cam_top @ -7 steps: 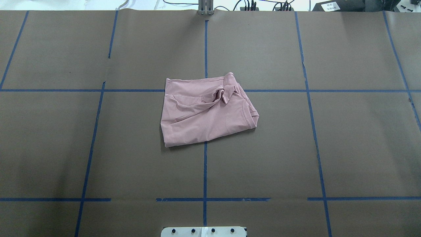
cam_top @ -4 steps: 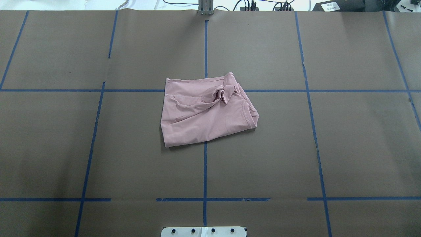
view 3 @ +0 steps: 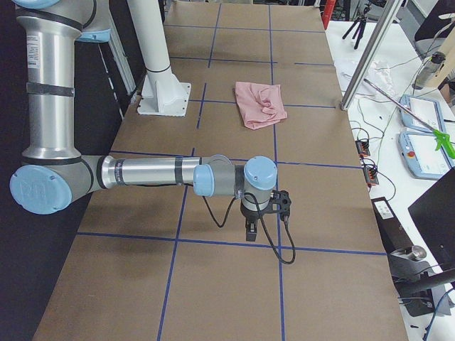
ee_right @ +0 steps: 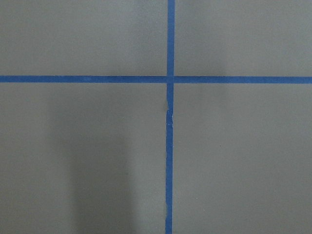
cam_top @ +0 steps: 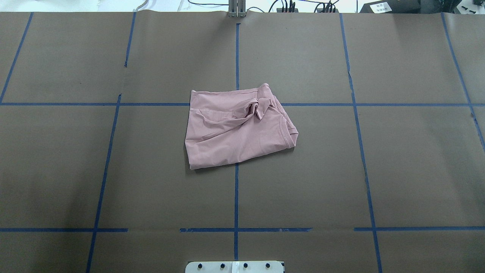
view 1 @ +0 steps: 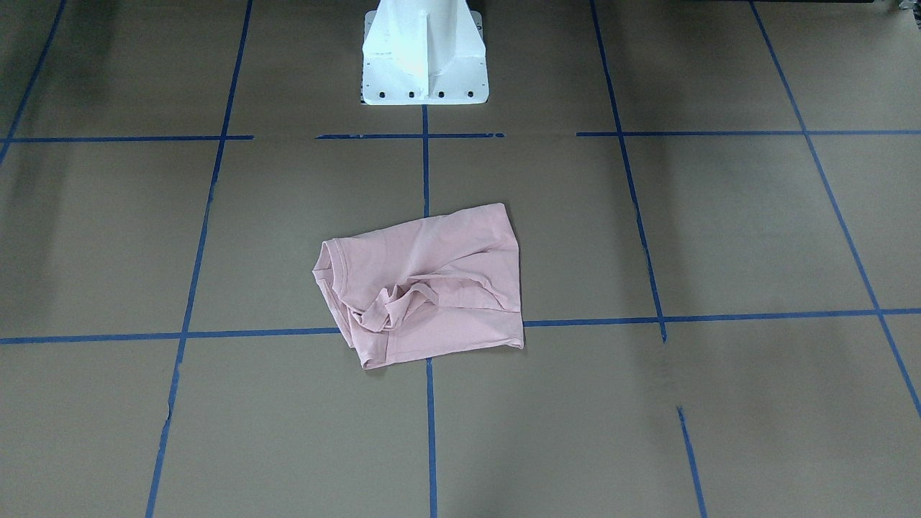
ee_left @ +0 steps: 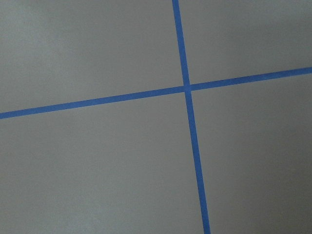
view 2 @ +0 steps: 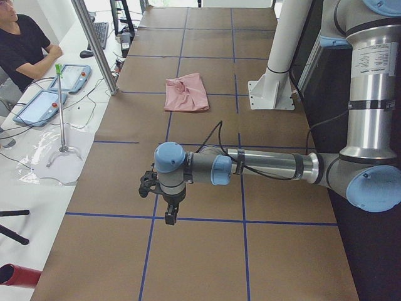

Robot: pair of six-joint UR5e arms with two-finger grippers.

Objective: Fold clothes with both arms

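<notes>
1. T-shirt (cam_top: 235, 129): pale pink, folded into a rough, rumpled rectangle. I find it at the centre of the overhead frame, flat on the desk (cam_top: 341, 170) and over a crossing of blue tape (cam_top: 236, 197) lines. The ribbed collar is at its right edge there, and a bunch of creases sits near its upper middle. Only plain fabric shows.
2. Same T-shirt, front-facing view (view 1: 424, 284): just left of centre, below the white pedestal (view 1: 423, 50) at the top edge.
3. Left arm (view 2: 269, 164): forearm stretched level across the middle of the exterior left view. The left gripper (view 2: 169, 216) points down over the desk, lower left of centre. The T-shirt (view 2: 187, 93) lies well apart from it, toward the top. I cannot tell how far the gripper is open from this side view.
4. Right arm (view 3: 149, 172): same pose across the middle of the exterior right view. The right gripper (view 3: 250, 231) points down near centre, and the T-shirt (view 3: 260, 104) is well apart above it. I cannot tell the opening here either.
5. Both wrist views: bare desk surface with one tape crossing each.
6. Person (view 2: 25, 47): seated, upper left of the exterior left view.
</notes>
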